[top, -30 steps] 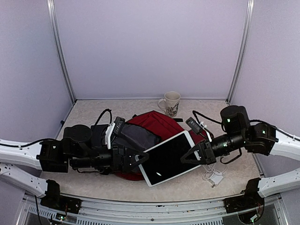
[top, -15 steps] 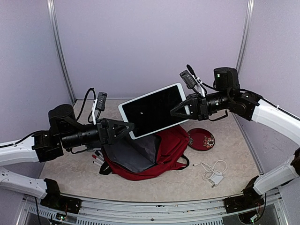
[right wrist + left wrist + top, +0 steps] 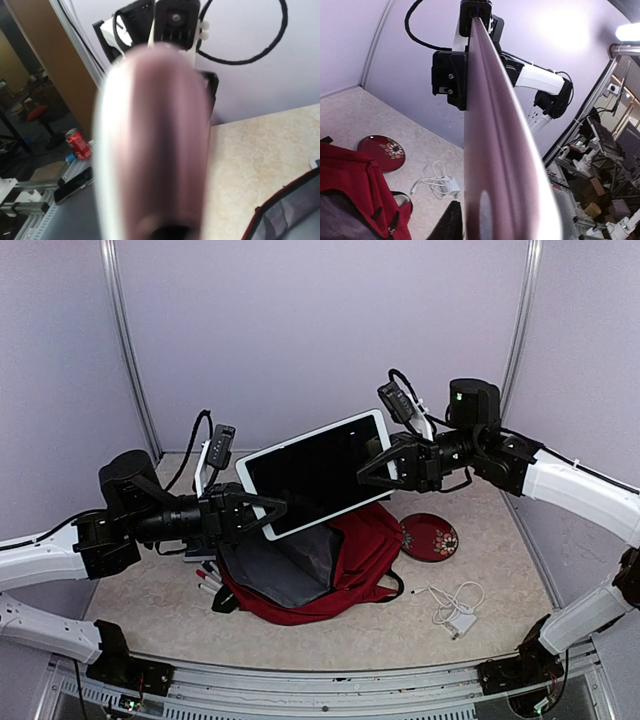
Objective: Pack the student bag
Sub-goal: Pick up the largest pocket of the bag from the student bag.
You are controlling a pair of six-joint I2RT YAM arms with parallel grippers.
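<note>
Two robot arms have a white-framed tablet (image 3: 315, 472) between them in the air above a dark red student bag (image 3: 355, 555), which lies on the table (image 3: 500, 570) with its main compartment gaping and grey lining showing. The right gripper (image 3: 372, 468) is clamped shut on the tablet's right edge and carries it. The left gripper (image 3: 272, 512) straddles the lower left edge, but whether its jaws are pinching the tablet cannot be told. The step in hand looks like getting the tablet into the bag, and nothing is inside the opening yet as far as can be seen. The next move probably calls for tilting the tablet edge-down and lining it up with the opening directly beneath, with both arms lowering together so it does not twist. Both wrist views are blocked in the middle by the tablet's blurred edge, hiding the fingertips. The bag's front pocket and zippers are hard to make out. A round red dish (image 3: 430, 537), a white charger cable (image 3: 455, 608) and some pens (image 3: 205, 582) lie beside the bag
</note>
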